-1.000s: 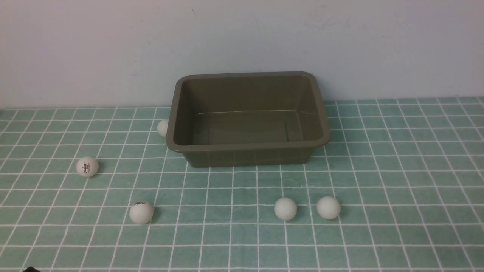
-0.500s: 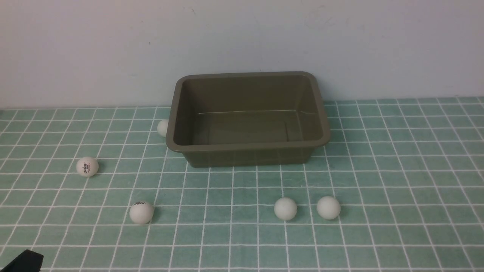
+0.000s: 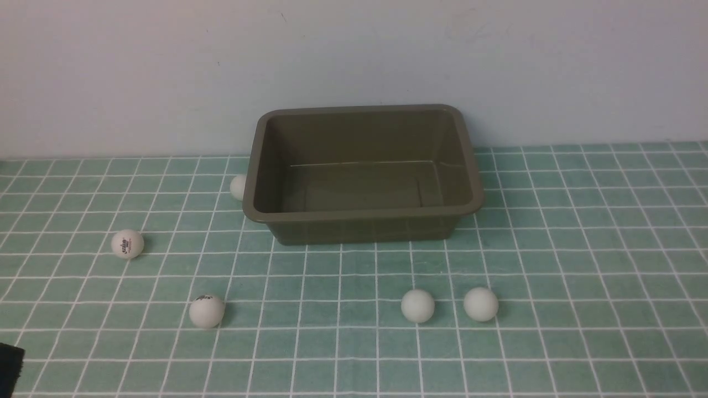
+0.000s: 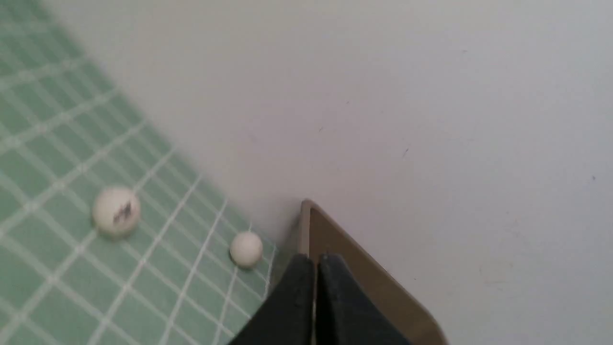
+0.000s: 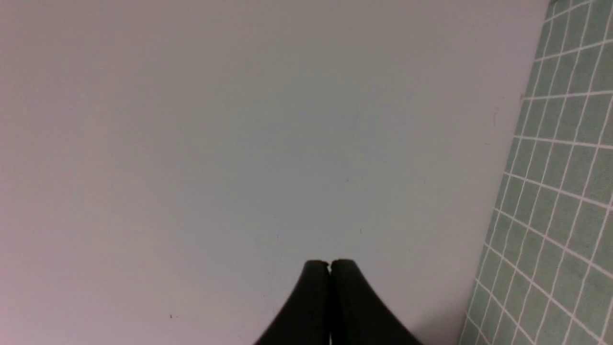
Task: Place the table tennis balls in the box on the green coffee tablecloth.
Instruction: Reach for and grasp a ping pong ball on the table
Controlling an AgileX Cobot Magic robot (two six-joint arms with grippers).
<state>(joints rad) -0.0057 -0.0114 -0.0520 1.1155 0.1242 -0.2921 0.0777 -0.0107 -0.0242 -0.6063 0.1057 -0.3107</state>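
Observation:
Several white table tennis balls lie on the green coffee tablecloth (image 3: pixel 581 249). One ball (image 3: pixel 127 244) with a logo is at the left, one (image 3: pixel 206 311) at the front left, and a pair (image 3: pixel 417 305) (image 3: pixel 480 304) lies in front of the box. Another ball (image 3: pixel 238 187) is half hidden behind the left wall of the box (image 3: pixel 359 213), an empty olive-brown tub at the back centre. My left gripper (image 4: pixel 316 261) is shut and empty, aimed toward the box corner (image 4: pixel 383 287), with two balls (image 4: pixel 116 211) (image 4: pixel 246 248) off to one side. My right gripper (image 5: pixel 329 262) is shut and empty, facing the wall.
A plain pale wall (image 3: pixel 354 55) rises directly behind the box. A black part of my left arm (image 3: pixel 10 367) shows at the front left edge of the front view. The right wrist view shows a strip of tablecloth (image 5: pixel 565 191) beside the wall.
The black part of my left arm has come up into the front view's bottom left corner and shifted toward the left edge. Balls and box have not moved.

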